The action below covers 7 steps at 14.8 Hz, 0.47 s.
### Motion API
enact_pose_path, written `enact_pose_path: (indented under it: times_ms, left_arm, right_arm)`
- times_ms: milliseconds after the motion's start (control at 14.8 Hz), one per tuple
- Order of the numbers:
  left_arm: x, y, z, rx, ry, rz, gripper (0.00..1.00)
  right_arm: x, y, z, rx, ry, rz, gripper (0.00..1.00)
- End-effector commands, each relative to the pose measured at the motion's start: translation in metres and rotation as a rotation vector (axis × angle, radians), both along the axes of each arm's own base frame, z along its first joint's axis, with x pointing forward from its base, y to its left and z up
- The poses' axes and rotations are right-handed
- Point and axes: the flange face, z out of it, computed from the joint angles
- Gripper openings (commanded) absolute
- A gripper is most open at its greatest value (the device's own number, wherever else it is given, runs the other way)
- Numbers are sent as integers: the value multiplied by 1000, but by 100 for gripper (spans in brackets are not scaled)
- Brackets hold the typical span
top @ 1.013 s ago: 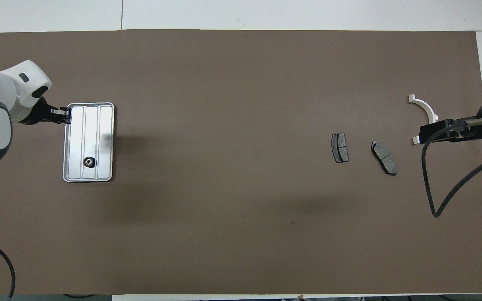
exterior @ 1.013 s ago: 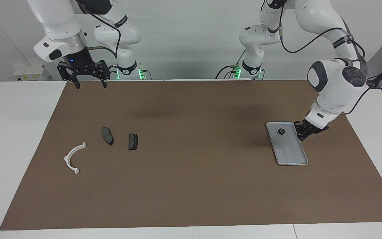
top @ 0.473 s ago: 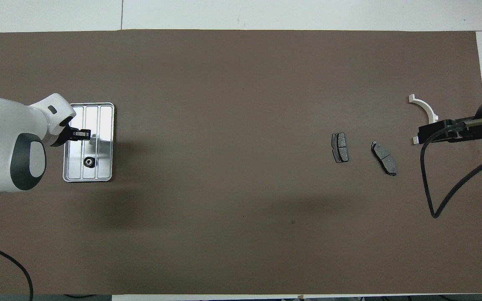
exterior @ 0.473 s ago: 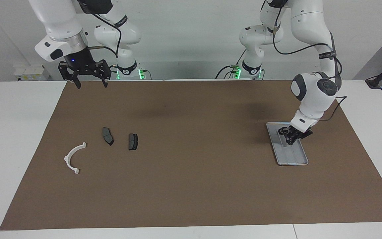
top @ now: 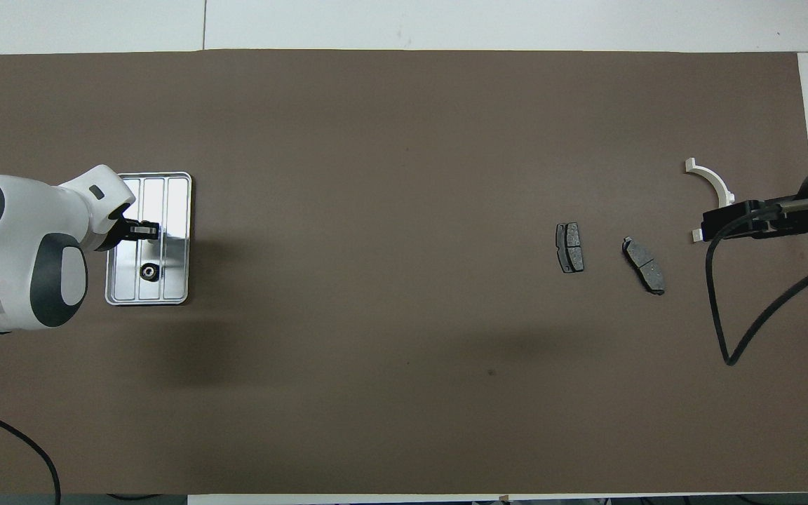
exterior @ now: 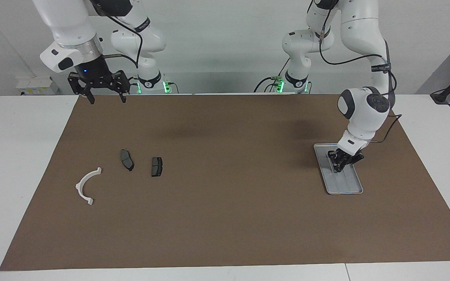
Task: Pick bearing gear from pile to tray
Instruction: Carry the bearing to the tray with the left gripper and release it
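Note:
The silver tray point(exterior: 347, 184) lies on the brown mat at the left arm's end and also shows in the overhead view point(top: 177, 203). One small black round gear point(top: 148, 271) sits in the tray, at the end nearer to the robots. My left gripper point(exterior: 339, 167) hangs low over the tray's floor, just short of the gear in the overhead view point(top: 146, 229); in the facing view it hides the gear. My right gripper point(exterior: 108, 99) is open, empty and held high at the right arm's end. The pile holds a white bracket point(exterior: 86, 185) and two brake pads point(exterior: 127, 159) point(exterior: 156, 166).
In the overhead view the right gripper point(top: 718, 224) overlaps one end of the white bracket point(top: 716, 184); the brake pads point(top: 569, 247) point(top: 644, 264) lie beside it toward the table's middle. A black cable point(top: 716, 308) loops from the right arm. The brown mat point(exterior: 229, 203) covers the table.
My left gripper has moved from beside the tray's rim to over the tray's floor, close to the gear. The right arm has not moved. The gear stays in place.

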Motion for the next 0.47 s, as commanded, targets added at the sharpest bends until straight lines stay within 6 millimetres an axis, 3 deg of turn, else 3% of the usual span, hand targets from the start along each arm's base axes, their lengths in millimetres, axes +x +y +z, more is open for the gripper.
enact_pose_path:
  times_ms: [0,270,338,405]
  left_arm:
    - [-4,-6,-4,-10,-17,9,0]
    - [-4,-7,-6,-10,-16,5,0]
    - [-4,-7,-6,-10,-16,5,8]
    - [-4,-7,-6,-10,-16,2,37]
  right_arm:
    - [-4,-1,4,0,-6,5,100]
    - [-4,-4,4,0,-8,-1,100]
    - [-4,-3,4,0,-6,0,100]
    - [-4,-2,4,0,-6,2,100]
